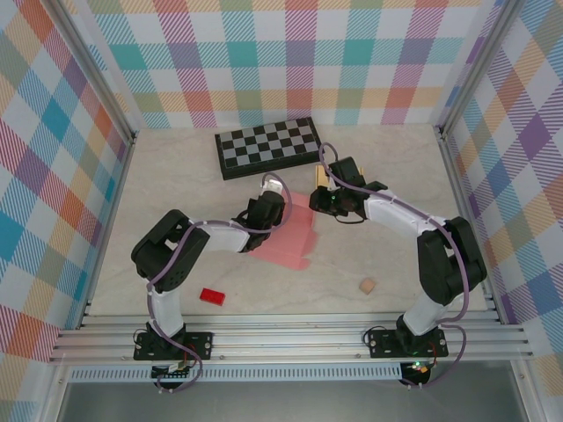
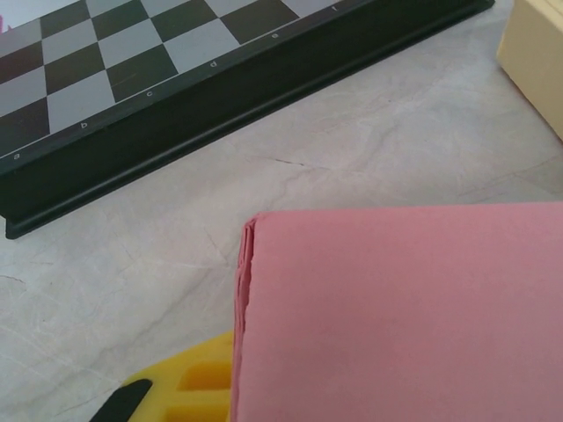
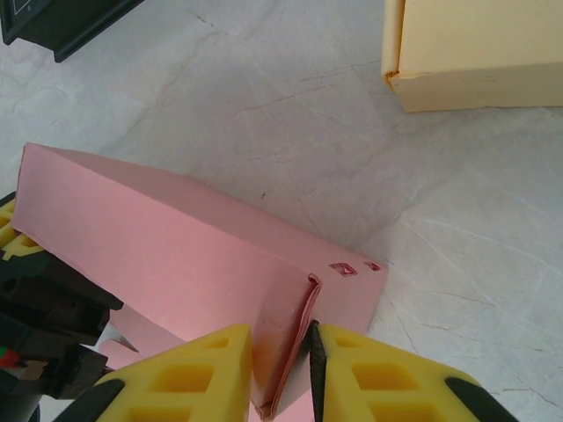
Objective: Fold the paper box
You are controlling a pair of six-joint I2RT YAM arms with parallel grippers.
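The pink paper box (image 1: 288, 236) lies partly folded in the middle of the table, between my two grippers. My left gripper (image 1: 269, 207) is at its upper left edge. In the left wrist view the layered pink edge (image 2: 251, 290) lies right over one yellow finger (image 2: 189, 387), and the other finger is hidden under the sheet. My right gripper (image 3: 281, 343) is partly open around a folded pink flap (image 3: 295, 352) at the box's right end. That end is raised into a slanted wall (image 3: 176, 246).
A black chessboard (image 1: 268, 148) lies behind the box. A tan cardboard box (image 3: 475, 53) sits just behind my right gripper. A red block (image 1: 211, 296) and a small wooden cube (image 1: 367, 285) rest near the front edge. Plaid walls close in three sides.
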